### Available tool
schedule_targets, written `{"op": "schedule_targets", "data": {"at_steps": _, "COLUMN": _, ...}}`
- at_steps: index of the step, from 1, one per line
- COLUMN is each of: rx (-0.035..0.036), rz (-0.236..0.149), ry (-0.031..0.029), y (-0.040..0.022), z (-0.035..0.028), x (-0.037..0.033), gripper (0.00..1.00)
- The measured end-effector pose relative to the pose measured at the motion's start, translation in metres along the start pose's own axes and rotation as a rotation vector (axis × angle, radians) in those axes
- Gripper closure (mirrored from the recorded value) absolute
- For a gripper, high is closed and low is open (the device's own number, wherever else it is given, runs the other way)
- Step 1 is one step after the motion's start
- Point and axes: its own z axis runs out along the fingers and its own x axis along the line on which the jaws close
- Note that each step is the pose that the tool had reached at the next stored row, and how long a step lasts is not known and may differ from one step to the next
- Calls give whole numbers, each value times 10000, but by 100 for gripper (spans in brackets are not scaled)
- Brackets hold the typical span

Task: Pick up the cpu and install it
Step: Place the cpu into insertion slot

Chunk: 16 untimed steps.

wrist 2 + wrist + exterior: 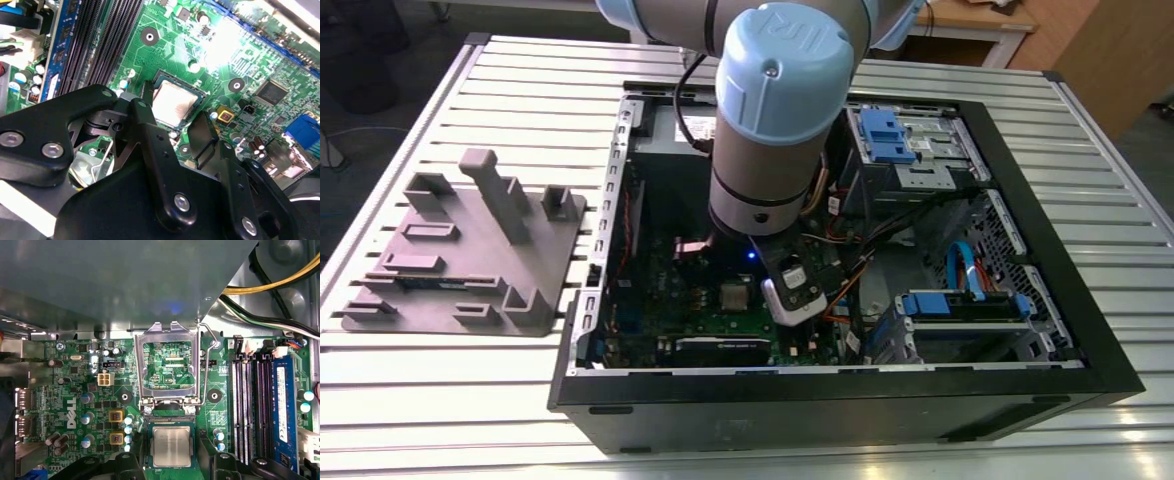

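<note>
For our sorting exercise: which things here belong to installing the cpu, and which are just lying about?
Job: cpu, gripper, open socket frame, motherboard.
Lying about: grey fixture, memory stick, cables, blue drive brackets.

Metal cpu (pixel 171 446) (dull sheen), glossy green motherboard (pixel 220 415)

exterior view: high, down on PC case (pixel 854 405) | both wrist views: close, share mobo (pixel 125 385) + cpu (pixel 171 446)

Slatted metal table (pixel 454 400), wooden furniture (pixel 1087 50)
</note>
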Motion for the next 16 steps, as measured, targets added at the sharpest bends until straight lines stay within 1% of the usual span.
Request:
{"op": "schedule_targets", "data": {"at_steps": 9, "rx": 3, "rz": 1, "ry": 1, "y": 0, "z": -5, "x": 1, "gripper": 47}}
{"op": "schedule_targets", "data": {"at_steps": 10, "rx": 2, "rz": 0, "ry": 1, "y": 0, "z": -5, "x": 0, "gripper": 54}}
{"op": "schedule_targets", "data": {"at_steps": 14, "rx": 3, "rz": 0, "ry": 1, "y": 0, "z": -7, "x": 0, "gripper": 54}}
{"op": "schedule_targets", "data": {"at_steps": 16, "rx": 3, "rz": 0, "ry": 1, "y": 0, "z": -8, "x": 0, "gripper": 56}}
